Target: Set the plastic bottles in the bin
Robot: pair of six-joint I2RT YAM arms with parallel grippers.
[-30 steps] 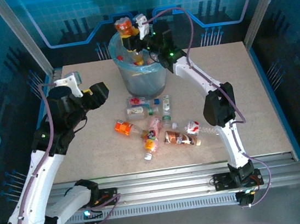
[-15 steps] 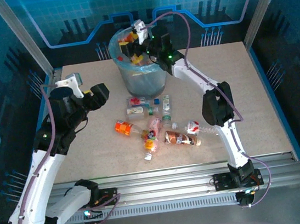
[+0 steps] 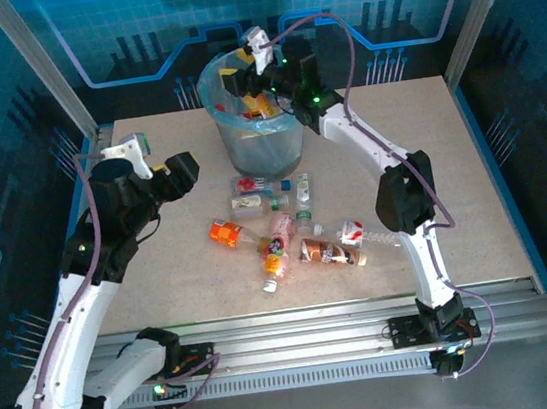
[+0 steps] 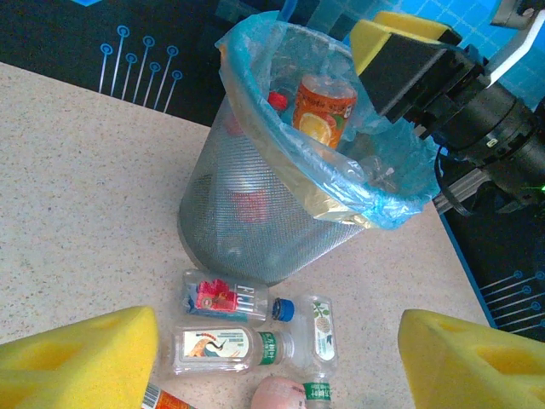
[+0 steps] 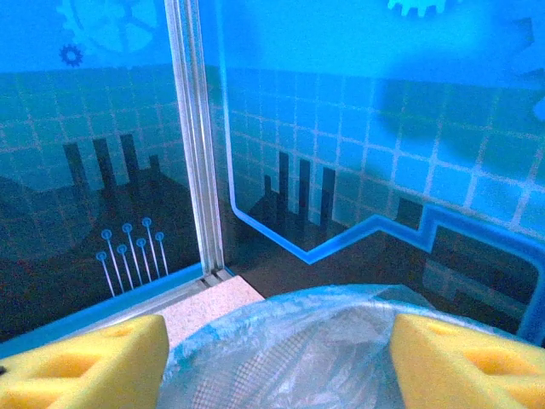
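The bin (image 3: 262, 143), grey mesh with a light-blue bag, stands at the back centre of the table. An orange-labelled bottle (image 4: 324, 106) lies inside it with other bottles. My right gripper (image 3: 248, 75) hangs open over the bin's mouth; its yellow pads (image 5: 85, 362) hold nothing, and the bag rim (image 5: 324, 341) lies between them. Several plastic bottles (image 3: 287, 228) lie loose in front of the bin, among them a clear red-labelled one (image 4: 226, 296) and a green-capped one (image 4: 226, 349). My left gripper (image 3: 181, 172) hovers open and empty to the left of them, its pads (image 4: 81, 362) wide apart.
Metal frame posts (image 3: 38, 64) and blue panels close the table in at the back and sides. An aluminium rail (image 3: 349, 321) runs along the near edge by the arm bases. Bare tabletop (image 3: 451, 171) lies to the right of the bottles.
The right gripper held an orange bottle above the bin a second ago; it has opened and the bottle has dropped inside. The left arm has stayed put.
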